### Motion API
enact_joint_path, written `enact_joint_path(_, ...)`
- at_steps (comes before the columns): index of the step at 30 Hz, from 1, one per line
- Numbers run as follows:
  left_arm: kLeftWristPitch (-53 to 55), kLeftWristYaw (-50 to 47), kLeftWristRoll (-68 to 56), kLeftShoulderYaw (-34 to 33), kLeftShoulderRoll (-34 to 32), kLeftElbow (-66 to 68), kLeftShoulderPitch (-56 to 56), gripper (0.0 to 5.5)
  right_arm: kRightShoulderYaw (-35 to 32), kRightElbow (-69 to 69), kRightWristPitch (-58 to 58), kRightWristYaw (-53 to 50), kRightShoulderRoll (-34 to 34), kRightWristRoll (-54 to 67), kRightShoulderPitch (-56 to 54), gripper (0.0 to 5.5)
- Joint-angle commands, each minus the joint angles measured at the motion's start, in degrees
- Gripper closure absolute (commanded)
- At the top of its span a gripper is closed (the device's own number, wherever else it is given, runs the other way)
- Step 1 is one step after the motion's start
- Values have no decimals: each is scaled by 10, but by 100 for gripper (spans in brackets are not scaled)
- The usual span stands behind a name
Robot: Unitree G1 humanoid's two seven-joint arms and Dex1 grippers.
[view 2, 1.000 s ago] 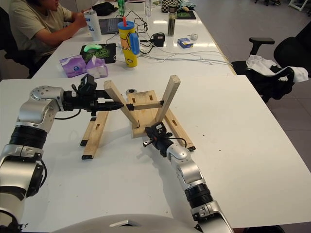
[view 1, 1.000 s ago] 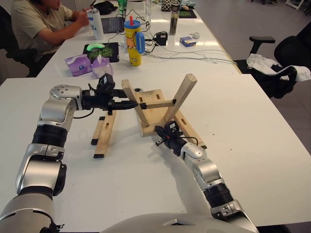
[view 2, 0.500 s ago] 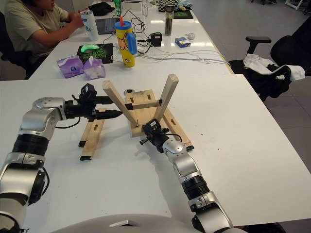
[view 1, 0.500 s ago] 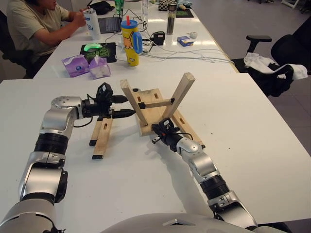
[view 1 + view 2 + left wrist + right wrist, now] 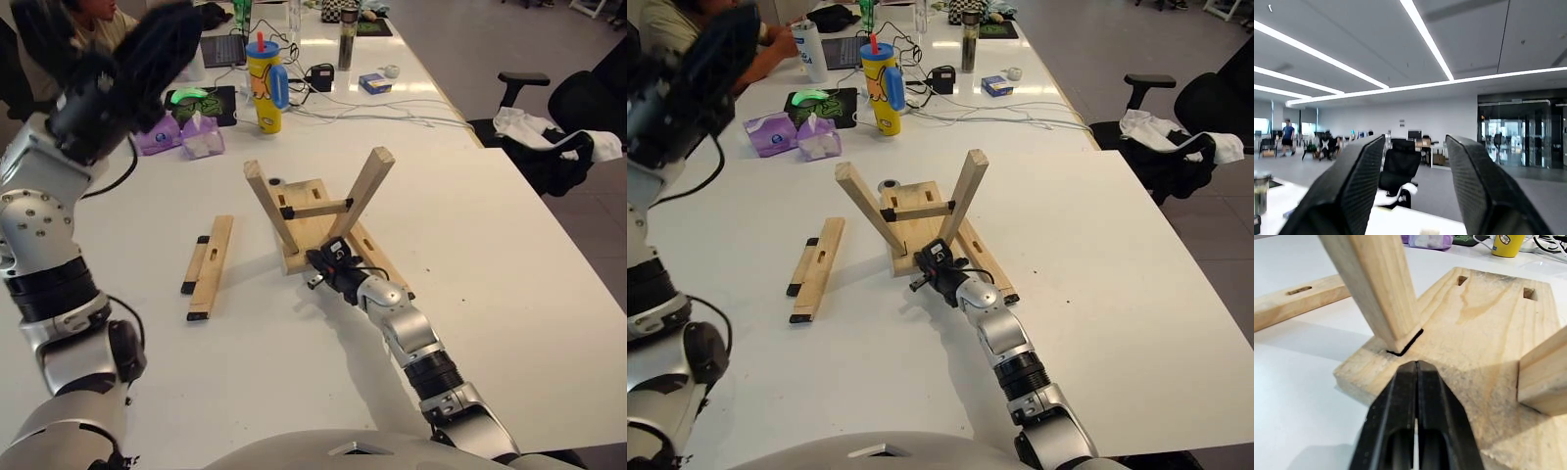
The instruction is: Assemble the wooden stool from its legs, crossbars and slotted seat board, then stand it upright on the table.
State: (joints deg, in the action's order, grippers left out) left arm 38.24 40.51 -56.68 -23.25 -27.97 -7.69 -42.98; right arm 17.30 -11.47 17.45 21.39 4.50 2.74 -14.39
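The slotted seat board (image 5: 312, 233) lies flat on the white table. Two legs (image 5: 267, 203) (image 5: 363, 189) stand up from its slots, leaning apart, with a crossbar (image 5: 318, 209) between them. Another wooden piece (image 5: 384, 266) lies along the board's right side. A loose pair of legs (image 5: 209, 264) lies flat to the left. My right gripper (image 5: 1416, 364) is shut, its tips at the board's near edge beside the base of one leg (image 5: 1376, 289). My left gripper (image 5: 1415, 139) is open and empty, raised high over the table's left side (image 5: 147, 49).
A yellow cup (image 5: 266, 83), purple tissue packs (image 5: 157, 130) and cables (image 5: 392, 108) sit on the far table behind the stool. An office chair (image 5: 563, 137) stands off the table's right edge. Bare table (image 5: 490, 255) lies right of the stool.
My left gripper drew back from the stool's left leg, opened, and swung up high above the table. The right gripper and the stool stayed put.
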Motion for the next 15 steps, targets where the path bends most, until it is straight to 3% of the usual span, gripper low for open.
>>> enact_joint_path(1, 0, -37, 45, 66, 29, -5, 20, 316, 7, -58, 54, -8, 12, -21, 37, 550)
enact_joint_path(3, -23, -45, 158, 173, 27, 34, 85, 316, 8, -59, 55, -10, 11, -23, 35, 550)
enact_joint_path(5, -113, -42, 319, 319, 18, 101, 151, 316, 8, -65, 56, -13, 8, -22, 31, 550)
enact_joint_path(7, -167, -35, 378, 372, 32, 149, 183, 316, 12, -77, 57, -11, 5, -24, 24, 550)
enact_joint_path(9, -189, -56, 380, 345, 46, 161, 165, 316, 19, -84, 59, -7, 5, -29, 19, 550)
enact_joint_path(15, -193, -110, 231, 165, 65, 63, 11, 316, 17, -93, 52, -6, 6, -27, 22, 550)
